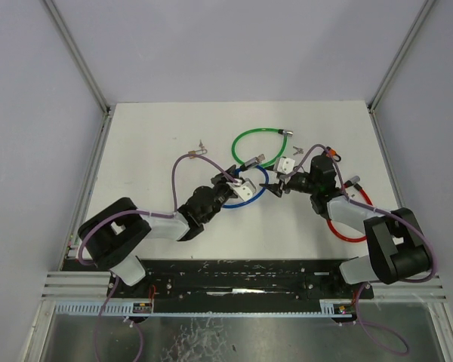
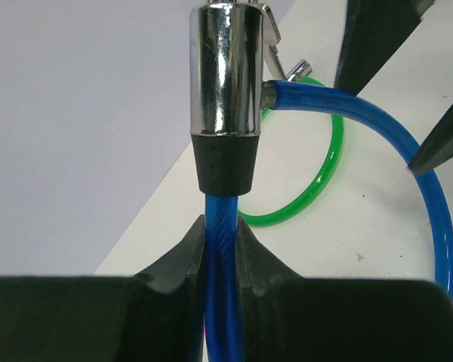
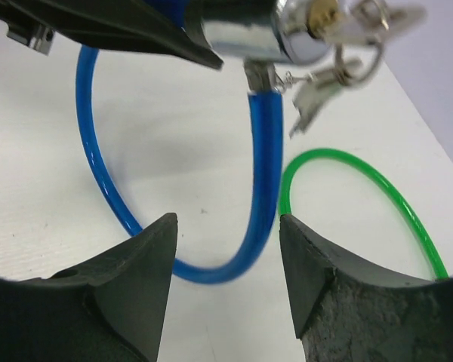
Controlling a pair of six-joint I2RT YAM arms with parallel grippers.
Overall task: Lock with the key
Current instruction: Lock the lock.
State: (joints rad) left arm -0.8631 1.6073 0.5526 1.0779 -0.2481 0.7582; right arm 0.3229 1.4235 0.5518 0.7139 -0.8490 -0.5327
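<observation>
Blue cable lock is sitting mid-table, lifted off the surface between the two arms. Its chrome barrel is lying crosswise along the top of the right wrist view, long axis left to right. The key is sticking out of the barrel's right-hand end, in line with that axis. Spare keys are dangling from the ring below it. The cable's free end is entering the barrel's side through a metal neck, so the loop looks closed. By my reading only the turn of the key is left.

Left gripper is pinching the blue cable just below the barrel's black collar, jaws nearly together, steadying the lock.

Right gripper is hanging with jaws standing well apart and nothing in them. The blue cable is showing beyond the gap, not touched. The key is lying ahead, above and to the right of that gap. The right arm is the nearer one to it and the only one free. Reaching it is going to call for a shift up and rightward, with the jaws squared to the flat key head.

Room: green cable is lying on the table just beyond the lock, and a red cable is beside the right arm. The dangling spare keys are crowding the space under the key head, and the table's far edge is well apart.
</observation>
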